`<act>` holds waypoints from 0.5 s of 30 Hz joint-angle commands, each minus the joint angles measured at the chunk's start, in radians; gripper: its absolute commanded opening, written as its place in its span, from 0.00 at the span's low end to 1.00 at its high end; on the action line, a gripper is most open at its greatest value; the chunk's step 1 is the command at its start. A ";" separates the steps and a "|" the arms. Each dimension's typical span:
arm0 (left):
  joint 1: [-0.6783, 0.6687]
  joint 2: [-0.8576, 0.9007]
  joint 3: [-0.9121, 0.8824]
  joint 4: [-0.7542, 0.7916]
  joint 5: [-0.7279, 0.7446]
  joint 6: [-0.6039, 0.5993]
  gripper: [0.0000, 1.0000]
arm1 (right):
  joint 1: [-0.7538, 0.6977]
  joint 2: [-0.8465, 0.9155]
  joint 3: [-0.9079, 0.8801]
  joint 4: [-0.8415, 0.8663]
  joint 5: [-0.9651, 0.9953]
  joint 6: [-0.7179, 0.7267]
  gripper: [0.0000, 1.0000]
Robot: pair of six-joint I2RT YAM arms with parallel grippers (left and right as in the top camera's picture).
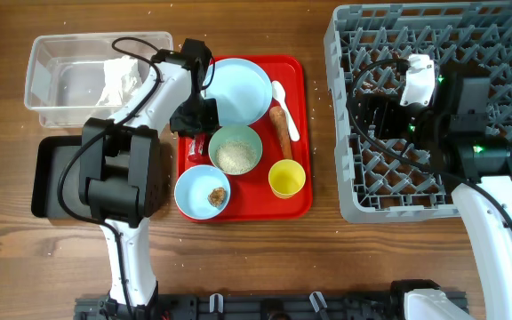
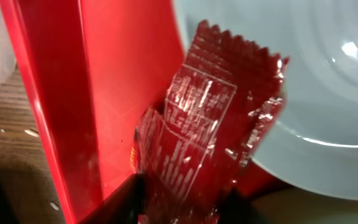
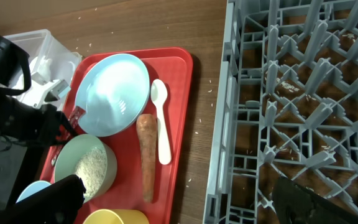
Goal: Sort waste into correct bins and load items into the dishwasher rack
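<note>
Two arms at one table (image 1: pixel 265 267). In the middle, one red tray (image 1: pixel 256 203) with five dishes on it:
- one plate (image 1: pixel 238 89) at the far end
- one green bowl (image 1: pixel 257 147) filled with rice (image 1: pixel 234 156)
- one blue bowl (image 1: pixel 192 188) with one lump (image 1: pixel 217 196) inside
- one cup (image 1: pixel 286 178) at the near right corner
- one spoon (image 1: pixel 284 107) to the right of the plate

Also on the red tray, one carrot (image 1: pixel 281 129) just beside the spoon. A few more grains of rice on the table beside the red tray.

At the red tray's left edge, left gripper (image 2: pixel 185 208) low over the surface, jaws narrow. Between them, not yet pinched, one wrapper (image 2: pixel 210 137), lying on the tray just beside the plate's rim.

Left of the red tray, two bins. One clear tub (image 1: pixel 96 40) at the back with one napkin (image 1: pixel 118 76) in its right end. One black tray (image 1: pixel 52 178) nearer the front, partly hidden under the left arm.

On the right, one rack (image 1: pixel 338 107), well apart from the red tray. Over its left part, right gripper (image 3: pixel 179 186), jaws spread wide
</note>
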 commanded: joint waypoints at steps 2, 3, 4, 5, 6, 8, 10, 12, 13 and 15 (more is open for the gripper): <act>0.003 0.005 -0.014 0.015 -0.006 -0.002 0.04 | -0.002 0.010 0.012 0.003 0.010 0.013 1.00; 0.003 0.005 -0.014 0.015 -0.006 -0.002 0.04 | -0.002 0.010 0.012 0.003 0.010 0.013 1.00; 0.003 0.005 -0.014 0.015 -0.006 -0.002 0.04 | -0.002 0.010 0.012 0.003 0.010 0.013 1.00; 0.003 0.005 -0.013 0.014 -0.001 -0.002 0.04 | -0.002 0.010 0.012 0.003 0.010 0.013 1.00; 0.003 -0.001 -0.007 0.006 0.014 -0.002 0.04 | -0.002 0.010 0.012 0.004 0.010 0.013 1.00; 0.003 -0.015 0.018 -0.017 0.040 -0.001 0.04 | -0.002 0.010 0.012 0.006 0.010 0.013 1.00; 0.003 -0.047 0.079 -0.056 0.051 -0.001 0.04 | -0.002 0.010 0.012 0.008 0.010 0.013 1.00; 0.003 -0.092 0.167 -0.093 0.050 0.003 0.04 | -0.002 0.010 0.012 0.012 0.010 0.013 1.00; 0.003 -0.114 0.209 -0.102 0.050 0.016 0.04 | -0.002 0.010 0.012 0.018 0.010 0.013 1.00; 0.005 -0.151 0.268 -0.100 0.037 0.042 0.04 | -0.002 0.010 0.012 0.027 0.010 0.013 0.99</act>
